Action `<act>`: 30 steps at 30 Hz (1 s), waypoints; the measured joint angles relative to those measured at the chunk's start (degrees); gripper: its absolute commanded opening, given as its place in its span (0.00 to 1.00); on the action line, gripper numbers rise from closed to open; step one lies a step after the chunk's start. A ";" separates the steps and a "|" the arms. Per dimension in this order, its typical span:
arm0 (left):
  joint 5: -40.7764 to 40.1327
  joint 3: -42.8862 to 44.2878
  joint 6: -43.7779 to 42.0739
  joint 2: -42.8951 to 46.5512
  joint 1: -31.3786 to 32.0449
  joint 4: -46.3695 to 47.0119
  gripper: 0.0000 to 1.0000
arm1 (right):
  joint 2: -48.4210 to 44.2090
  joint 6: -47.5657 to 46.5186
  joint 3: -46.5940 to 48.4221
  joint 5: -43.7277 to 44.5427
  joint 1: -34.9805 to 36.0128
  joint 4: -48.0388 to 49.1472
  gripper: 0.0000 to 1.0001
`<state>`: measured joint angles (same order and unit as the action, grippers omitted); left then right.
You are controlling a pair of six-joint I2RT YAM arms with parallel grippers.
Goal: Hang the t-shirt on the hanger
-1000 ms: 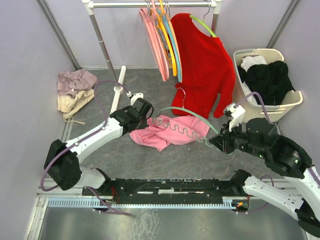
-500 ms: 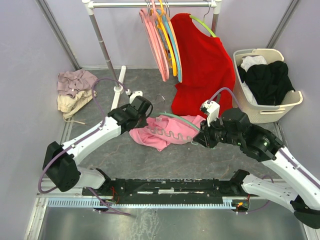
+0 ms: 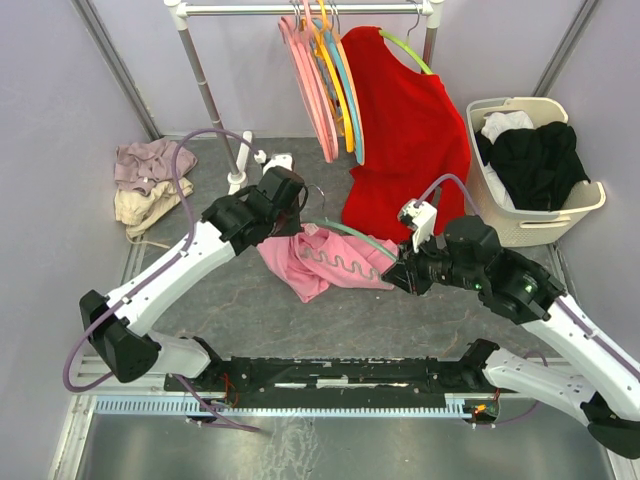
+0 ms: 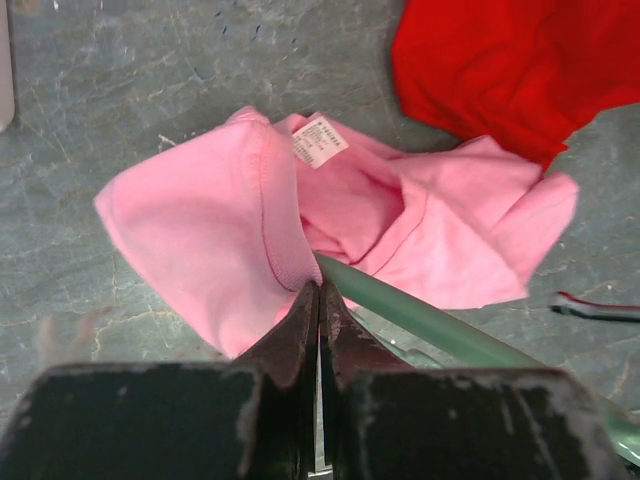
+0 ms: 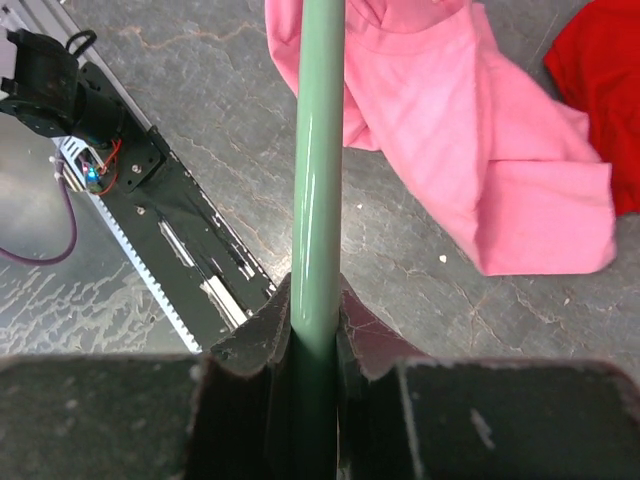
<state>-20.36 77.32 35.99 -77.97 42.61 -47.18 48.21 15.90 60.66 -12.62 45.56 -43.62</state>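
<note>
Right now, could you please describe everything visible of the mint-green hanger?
The mint-green hanger is thin, glossy plastic with a wavy lower bar and a metal hook. The right gripper is shut on one arm; its far end meets the pink t-shirt right beside the left gripper, which pinches that shirt. The wavy bar lies over the shirt.

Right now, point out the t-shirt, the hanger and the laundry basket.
t-shirt [image 4: 200,230], left wrist view, broad left fold.
hanger [image 5: 318,170], right wrist view, straight green arm.
laundry basket [image 3: 530,230], top external view, near pale lavender wall.
</note>
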 measured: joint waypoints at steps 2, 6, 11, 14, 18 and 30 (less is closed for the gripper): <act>0.04 2.67 -0.68 -0.22 0.42 -1.53 0.03 | -0.13 -0.31 1.18 -0.02 0.00 -0.42 0.02; -0.04 7.74 -1.73 -0.96 0.76 -4.35 0.03 | -0.15 -0.33 4.04 -0.35 -0.04 -1.07 0.02; -0.26 15.98 -2.40 -2.69 1.07 -8.83 0.03 | -1.44 0.92 4.94 -0.70 -0.26 0.83 0.02; -0.24 19.85 -3.04 -2.97 1.49 -10.34 0.03 | -3.37 1.90 4.81 -0.70 -0.31 2.12 0.02; 0.59 20.90 -4.09 -2.95 2.21 -10.36 0.03 | -6.23 2.47 3.69 -0.48 -0.31 1.99 0.02; 2.91 7.32 -4.07 -3.89 5.95 -9.84 0.03 | -11.69 1.14 0.22 -0.04 -0.20 -6.12 0.02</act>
<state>-17.45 84.64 31.92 -81.87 48.56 -57.01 36.51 17.04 60.88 -12.67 45.36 -49.74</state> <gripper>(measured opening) 0.027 0.212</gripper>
